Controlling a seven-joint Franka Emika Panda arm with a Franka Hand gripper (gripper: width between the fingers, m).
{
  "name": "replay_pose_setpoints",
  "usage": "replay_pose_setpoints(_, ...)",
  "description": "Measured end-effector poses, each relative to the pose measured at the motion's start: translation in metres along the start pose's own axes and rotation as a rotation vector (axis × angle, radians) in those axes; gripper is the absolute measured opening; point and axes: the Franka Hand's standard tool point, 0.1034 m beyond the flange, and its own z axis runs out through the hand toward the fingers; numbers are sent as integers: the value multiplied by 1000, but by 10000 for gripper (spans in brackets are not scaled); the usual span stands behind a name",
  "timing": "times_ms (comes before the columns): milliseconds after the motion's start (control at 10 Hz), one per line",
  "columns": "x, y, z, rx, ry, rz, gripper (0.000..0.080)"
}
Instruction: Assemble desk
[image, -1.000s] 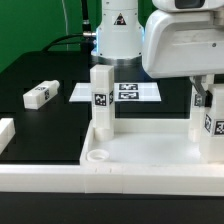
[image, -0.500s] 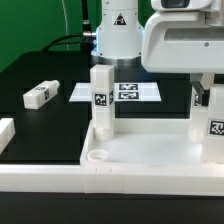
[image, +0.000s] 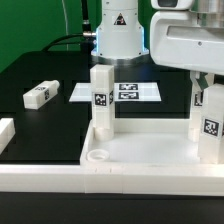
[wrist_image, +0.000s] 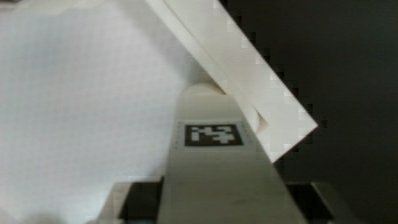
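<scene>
Wrist view | leg between jaws (tag facing camera) | gripped

A low exterior camera faces my base across the desk top; my wrist camera looks closely down the leg both views share.

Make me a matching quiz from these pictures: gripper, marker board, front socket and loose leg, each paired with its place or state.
Things:
1 gripper
2 marker board
3 front socket
4 loose leg

Places or states:
a empty
b lying on the black table
c flat beyond the desk top
d shut on an upright leg

Pairs: 1-d, 2-c, 3-a, 4-b
</scene>
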Motion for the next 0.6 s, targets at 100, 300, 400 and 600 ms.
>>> replay_pose_setpoints(100,0,0,0,3,-6,66,290)
replay_pose_setpoints(300,0,0,0,5,-9,211,290)
replay_pose_setpoints(400,0,-1,0,5,-9,241,290)
replay_pose_setpoints(600,0,0,0,5,-8,186,360)
